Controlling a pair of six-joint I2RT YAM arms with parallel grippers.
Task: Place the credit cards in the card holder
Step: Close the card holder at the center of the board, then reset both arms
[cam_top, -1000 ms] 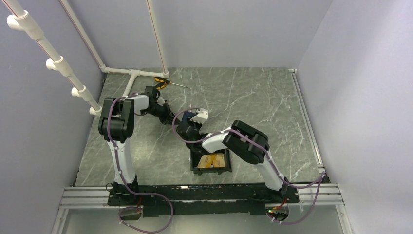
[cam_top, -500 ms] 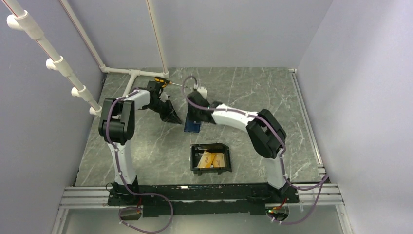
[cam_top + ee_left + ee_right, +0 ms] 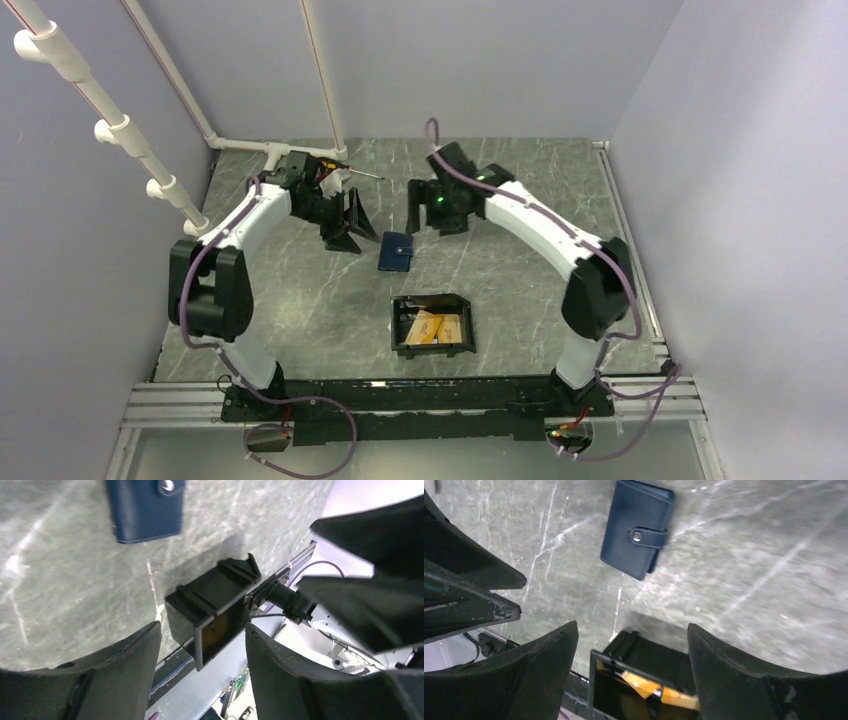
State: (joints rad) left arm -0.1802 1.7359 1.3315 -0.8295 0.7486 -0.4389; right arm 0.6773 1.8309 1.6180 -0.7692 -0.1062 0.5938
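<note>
Plainly, the left gripper [image 3: 355, 232] and right gripper [image 3: 425, 220] both hang open and empty over the far half of the table [image 3: 528, 149], with the closed blue wallet [image 3: 396, 251] on the table between them. Orange-yellow packets lie inside the black box [image 3: 396, 330], nearer the bases. If no card is left outside, the arms should lift away high, touching neither wallet nor box.

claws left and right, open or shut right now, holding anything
Left claw: open, holding nothing.
Right claw: open, holding nothing.
</note>
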